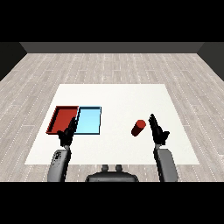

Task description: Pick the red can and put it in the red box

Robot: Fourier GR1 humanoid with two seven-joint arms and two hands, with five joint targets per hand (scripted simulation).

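The red can [138, 127] stands on the white table [118, 100], right of centre and leaning slightly. My right hand [157, 130] is just to the right of it, fingers straight and pointing up, with a small gap between hand and can. The red tray [62, 119] lies at the left with nothing in it. My left hand [68, 133] hovers over the near edge of the trays, fingers relaxed and holding nothing.
A light blue tray [89, 121] lies directly right of the red tray, touching it, between the red tray and the can. The table's front edge runs just behind my forearms.
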